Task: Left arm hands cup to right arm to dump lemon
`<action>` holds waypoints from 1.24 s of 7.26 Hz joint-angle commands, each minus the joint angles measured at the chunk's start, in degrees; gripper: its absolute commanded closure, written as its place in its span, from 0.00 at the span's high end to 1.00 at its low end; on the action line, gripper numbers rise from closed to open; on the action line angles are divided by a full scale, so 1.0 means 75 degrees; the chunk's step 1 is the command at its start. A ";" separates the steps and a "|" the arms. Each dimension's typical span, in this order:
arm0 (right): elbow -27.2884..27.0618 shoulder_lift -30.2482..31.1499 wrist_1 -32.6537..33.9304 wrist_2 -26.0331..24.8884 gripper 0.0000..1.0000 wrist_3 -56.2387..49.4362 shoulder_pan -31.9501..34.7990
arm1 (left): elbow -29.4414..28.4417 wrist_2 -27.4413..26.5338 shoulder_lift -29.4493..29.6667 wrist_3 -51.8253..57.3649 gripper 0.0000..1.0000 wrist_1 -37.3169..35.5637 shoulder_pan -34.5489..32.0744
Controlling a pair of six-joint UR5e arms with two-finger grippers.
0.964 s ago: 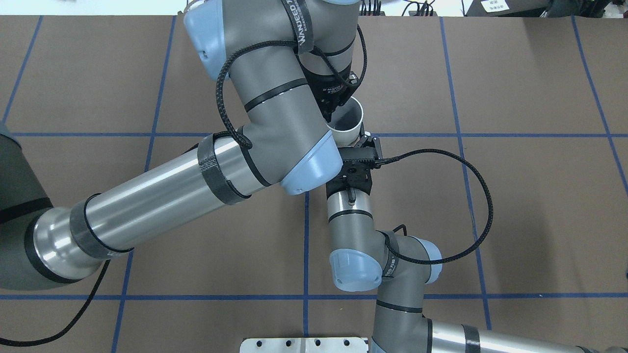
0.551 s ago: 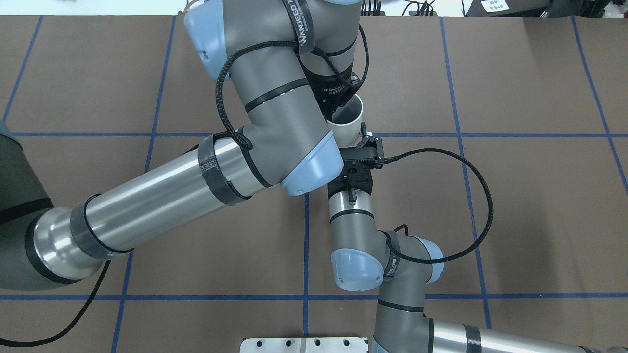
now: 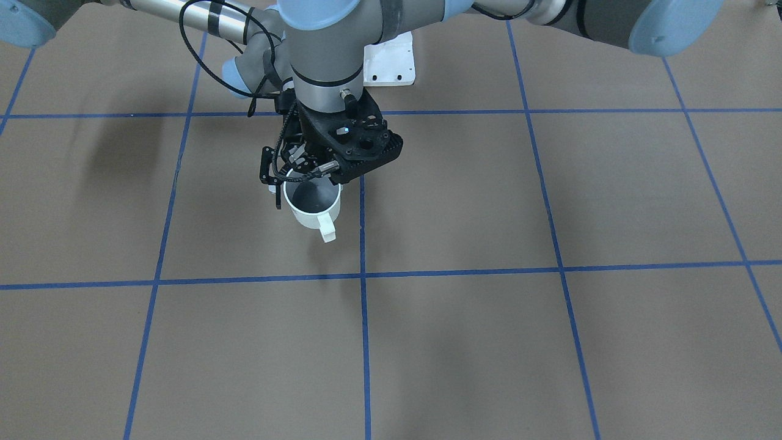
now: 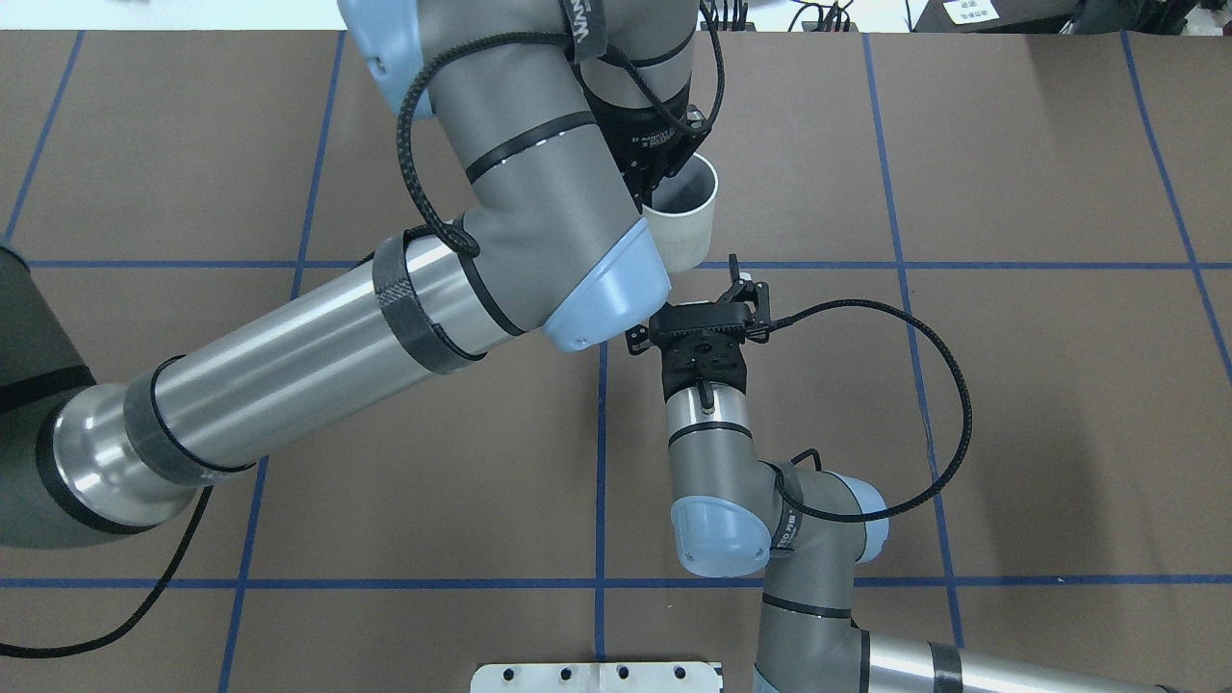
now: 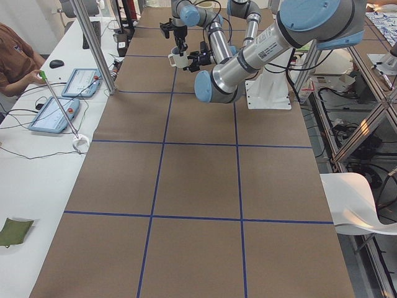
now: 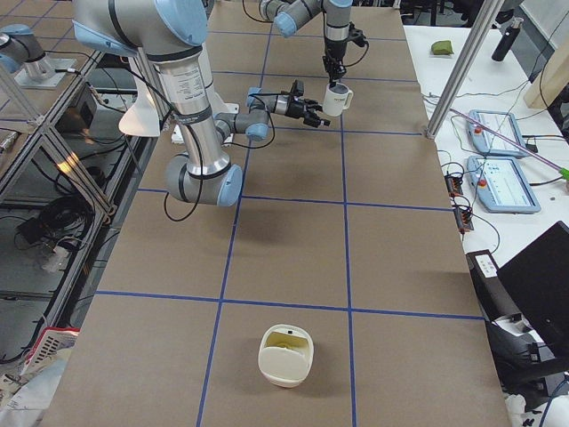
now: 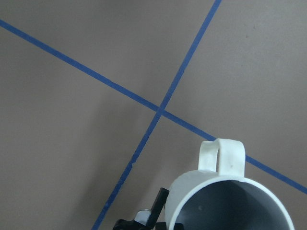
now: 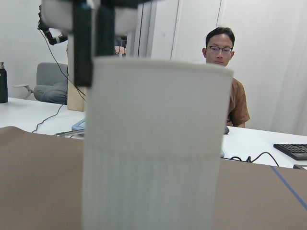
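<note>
- Currently I read this as the hand-over itself: the left pincer [image 3: 311, 172] is pinching the rim of the cup [image 3: 313, 215] and holds it upright in the air, clear of the surface [image 4: 1011, 433].
- My right pincer [image 4: 749, 279] is spread and carries nothing. It sits just beside the cup on the robot's side, not touching it.
- I cannot see the lemon. The part of the cup's grey inside that shows looks bare.
- The right side view shows a cream container [image 6: 286, 358] well apart from the cup, with something pale inside that is too small to name.
- The handle [image 3: 328, 231] points away from the robot, so the right wrist camera faces only smooth wall.
- Next, I judge, the right pincer has to back away from the cup while the left one keeps hold and carries it off.
- The body looks wide against that spread, so the withdrawal needs care.
- Room is tight only at the meeting point: in the overhead view the left arm [image 4: 318, 366] overhangs the wrist of the right arm [image 4: 707, 433].
- The right arm's looped cable [image 4: 948, 385] swings out on the open side.
- The surface edge by the operators' desk [image 6: 498, 160] lies beyond the cup, apart from it, and the other edges are well apart.
</note>
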State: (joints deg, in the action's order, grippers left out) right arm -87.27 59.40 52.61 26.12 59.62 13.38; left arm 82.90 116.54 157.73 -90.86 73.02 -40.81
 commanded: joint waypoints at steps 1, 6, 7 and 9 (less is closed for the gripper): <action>-0.0082 0.0131 -0.0030 0.0103 1.00 0.0008 -0.0155 | 0.0603 0.0387 -0.0030 0.0067 0.00 -0.0056 -0.0510; -0.1955 0.1782 -0.0030 0.3072 1.00 -0.1045 0.1234 | 0.4348 0.0294 -0.4190 0.3191 0.00 -0.0374 -0.0664; -0.2201 0.2155 -0.0030 0.4136 1.00 -0.1151 0.1773 | 0.4728 0.0305 -0.5258 0.3695 0.00 0.0405 -0.0768; -0.2742 0.2999 -0.0065 0.6875 1.00 -0.1899 0.3305 | 0.4837 0.0399 -0.7450 0.4363 0.00 0.2745 -0.1165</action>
State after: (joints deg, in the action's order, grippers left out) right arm -105.89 78.04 52.29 64.79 48.53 30.77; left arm 118.19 119.18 112.47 -62.50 83.19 -47.63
